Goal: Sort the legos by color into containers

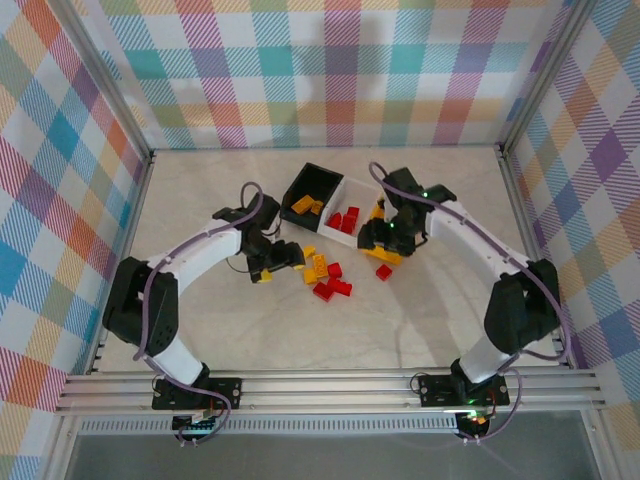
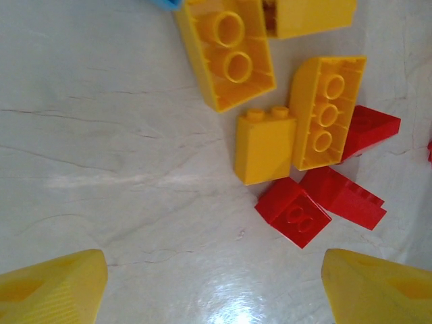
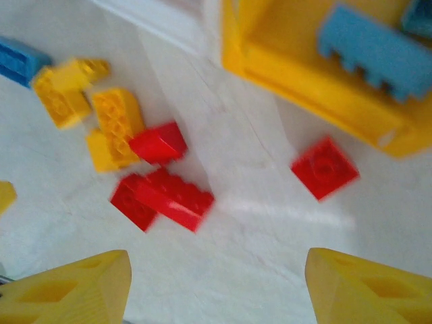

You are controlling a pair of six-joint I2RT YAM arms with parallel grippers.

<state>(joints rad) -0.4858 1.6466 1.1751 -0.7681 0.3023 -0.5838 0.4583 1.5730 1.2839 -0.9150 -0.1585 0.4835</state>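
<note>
The three joined bins stand at mid-table: the black bin (image 1: 318, 180) holds yellow bricks (image 1: 305, 206), the white bin (image 1: 356, 192) holds red bricks (image 1: 343, 220), and the yellow-orange bin (image 3: 317, 77) holds a blue brick (image 3: 374, 50). Loose yellow legos (image 1: 316, 263) and red legos (image 1: 332, 287) lie in front of the bins. My left gripper (image 1: 285, 255) hovers just left of this pile, open and empty, with its fingertips (image 2: 54, 287) short of a small red brick (image 2: 293, 212). Open and empty too, my right gripper (image 1: 380, 240) hangs over the yellow bin's front edge, near a lone red brick (image 3: 324, 167).
Checkered walls and metal frame posts (image 1: 115, 120) enclose the pale table. A blue brick (image 3: 17, 61) lies beyond the yellow ones. Bare tabletop (image 1: 330, 340) stretches between the pile and the arm bases.
</note>
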